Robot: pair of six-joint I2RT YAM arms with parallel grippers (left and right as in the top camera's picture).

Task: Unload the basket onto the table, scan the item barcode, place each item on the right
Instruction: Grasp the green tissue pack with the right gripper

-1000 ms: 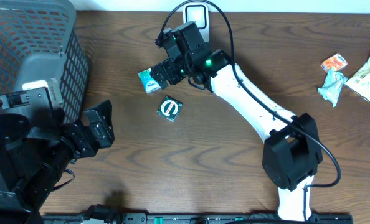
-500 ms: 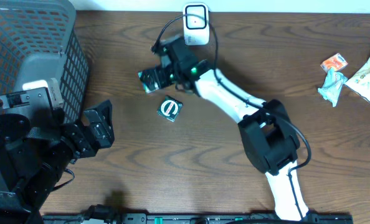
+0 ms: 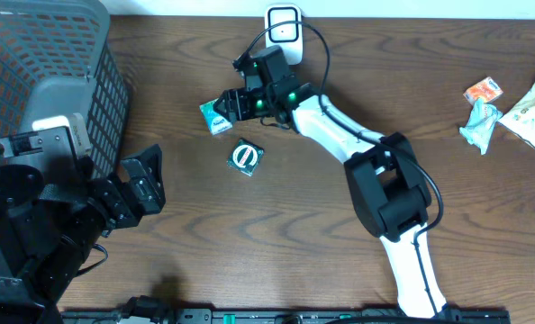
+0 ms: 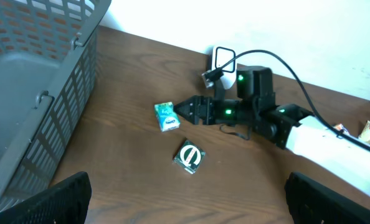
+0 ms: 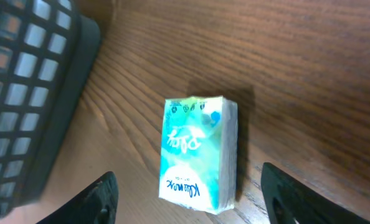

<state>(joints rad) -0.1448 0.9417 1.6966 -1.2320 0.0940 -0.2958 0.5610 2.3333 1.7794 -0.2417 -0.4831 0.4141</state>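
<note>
A teal tissue pack (image 3: 215, 116) lies flat on the wooden table; it also shows as the tissue pack (image 4: 167, 116) and, close up, the tissue pack (image 5: 197, 152). My right gripper (image 3: 232, 103) is low over it and open. In the right wrist view the right gripper (image 5: 194, 202) has one finger on each side of the pack, with gaps on both sides. A white barcode scanner (image 3: 284, 24) stands at the table's back edge. My left gripper (image 3: 147, 184) stands open and empty at the front left, also seen as the left gripper (image 4: 191, 205).
A small dark packet with a round green logo (image 3: 245, 157) lies just in front of the tissue pack. A grey mesh basket (image 3: 42, 72) fills the back left. Several snack packets (image 3: 484, 90) lie at the far right.
The right arm has folded, its elbow swinging left and toward the back, while its gripper has come down toward the tissue pack. The left arm has not moved.
</note>
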